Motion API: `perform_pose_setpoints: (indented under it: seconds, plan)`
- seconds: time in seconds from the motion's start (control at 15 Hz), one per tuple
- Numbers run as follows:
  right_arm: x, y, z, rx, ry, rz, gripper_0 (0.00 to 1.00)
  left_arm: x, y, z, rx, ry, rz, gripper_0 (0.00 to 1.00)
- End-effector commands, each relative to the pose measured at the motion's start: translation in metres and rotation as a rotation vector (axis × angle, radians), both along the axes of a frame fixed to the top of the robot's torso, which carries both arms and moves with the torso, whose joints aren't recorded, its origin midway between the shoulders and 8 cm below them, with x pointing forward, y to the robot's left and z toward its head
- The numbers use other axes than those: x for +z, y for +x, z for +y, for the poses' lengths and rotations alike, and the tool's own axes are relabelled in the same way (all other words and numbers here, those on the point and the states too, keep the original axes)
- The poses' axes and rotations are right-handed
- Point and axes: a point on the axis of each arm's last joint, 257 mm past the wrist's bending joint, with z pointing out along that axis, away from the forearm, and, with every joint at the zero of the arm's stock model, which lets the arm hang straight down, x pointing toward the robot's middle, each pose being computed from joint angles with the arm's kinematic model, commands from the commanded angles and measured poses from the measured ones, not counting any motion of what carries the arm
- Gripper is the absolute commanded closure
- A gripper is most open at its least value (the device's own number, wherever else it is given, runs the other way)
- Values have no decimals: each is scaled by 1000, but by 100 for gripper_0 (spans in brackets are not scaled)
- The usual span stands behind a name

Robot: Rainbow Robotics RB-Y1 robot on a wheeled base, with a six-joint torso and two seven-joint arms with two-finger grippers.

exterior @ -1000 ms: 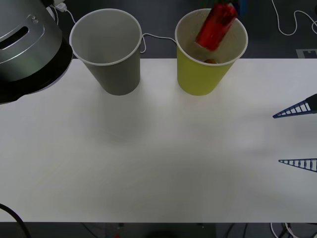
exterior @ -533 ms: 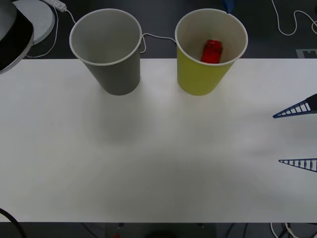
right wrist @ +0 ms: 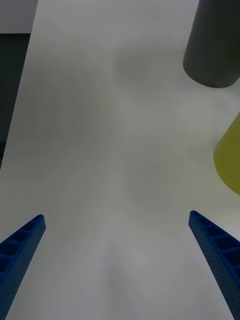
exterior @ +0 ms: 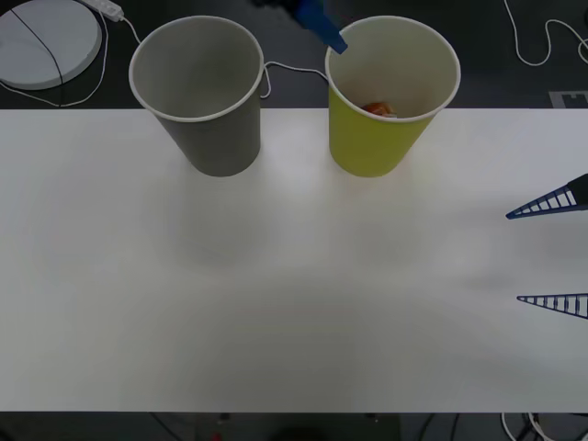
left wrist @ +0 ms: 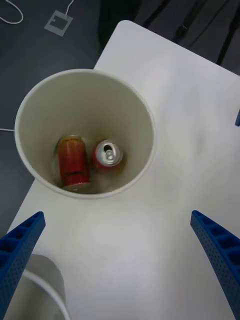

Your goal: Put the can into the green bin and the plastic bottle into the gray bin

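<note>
— The can [left wrist: 107,155], where is it?
— Upright at the bottom of the green bin [left wrist: 132,105], silver top and pull tab facing up. A second red can [left wrist: 73,163] lies on its side just beside it. From the front, a bit of red and orange shows low inside the same bin [exterior: 375,147].

— Any writing to read on them?
— None that can be made out. The fallen can has a darker band across its body, but no letters are legible.

— And the left pincer?
— Its blue ribbed fingers [left wrist: 20,245] are spread wide, holding nothing, hovering above the green bin. In the front view a blue tip [exterior: 319,24] sits at the bin's far rim, toward the gray bin.

— The right one?
— The right pincer [exterior: 551,253] rests over the table's right edge, fingers far apart and holding nothing.

— How do the bins stand?
— The gray bin [exterior: 209,129] and the green one stand upright side by side near the far edge of the white table [exterior: 294,303], a gap between them. The near part of the table is broad and bare. Beyond the far edge lie white cables [exterior: 542,41] and a round white disc [exterior: 50,41] on the dark floor.
</note>
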Motion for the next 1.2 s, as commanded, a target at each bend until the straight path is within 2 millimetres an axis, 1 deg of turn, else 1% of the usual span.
perform_pose_setpoints:
  seconds: [0.07,0.2,0.33,0.4,0.53,0.6,0.73,0.87,1.2]
  plan:
    - [0,0,0,0,0,0,0,-11,-13,40,-21,15,-23,0]
    - [0,0,0,0,0,0,0,-24,-22,78,-46,45,-44,0]
    - [0,0,0,0,0,0,0,-30,-31,110,-60,45,-60,0]
    - [0,0,0,0,0,0,0,-38,-37,126,-71,42,-62,0]
    - [0,0,0,0,0,0,0,-48,-47,148,-91,32,-80,0]
    - [0,0,0,0,0,0,0,-58,-53,162,-102,23,-91,0]
    - [0,0,0,0,0,0,0,-71,-63,178,-120,7,-124,0]
    - [0,0,0,0,0,0,0,-91,-74,194,-152,8,-151,0]
    - [0,0,0,0,0,0,0,-134,-94,223,-246,33,-206,0]
